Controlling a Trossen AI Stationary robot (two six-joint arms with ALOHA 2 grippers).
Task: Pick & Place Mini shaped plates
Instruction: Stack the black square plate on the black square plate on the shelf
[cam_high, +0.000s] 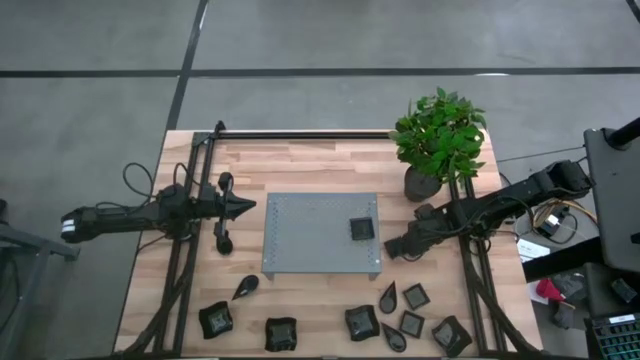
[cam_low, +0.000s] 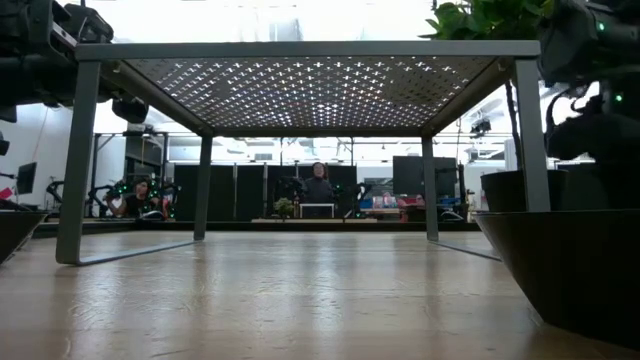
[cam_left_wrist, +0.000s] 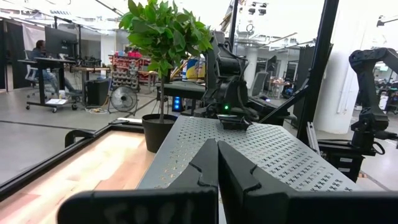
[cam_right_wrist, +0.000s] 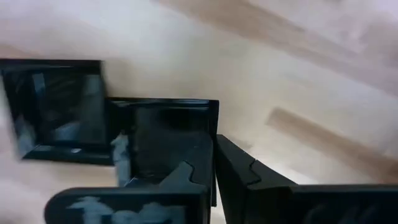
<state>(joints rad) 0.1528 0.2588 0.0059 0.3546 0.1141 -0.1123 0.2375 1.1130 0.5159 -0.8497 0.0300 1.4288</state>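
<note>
One square mini shaped plate (cam_high: 362, 228) rests flat on the grey perforated tray (cam_high: 300, 240), near its right edge. Several more dark plates lie on the wood along the table's near edge, among them a wavy one (cam_high: 216, 318), a teardrop (cam_high: 388, 295) and a square (cam_high: 415, 295). My right gripper (cam_high: 392, 245) hangs just off the tray's right edge, pointing down, shut and with the rim of a square plate between its fingers (cam_right_wrist: 215, 140); beyond them the wrist view shows another square plate (cam_right_wrist: 53, 112) on the wood. My left gripper (cam_high: 250, 207) waits shut at the tray's left side.
A potted green plant (cam_high: 440, 135) stands at the far right, close behind my right arm. The tray stands on thin legs, so there is open space under it (cam_low: 320, 200). Bare wood shows left of the tray and between tray and near plates.
</note>
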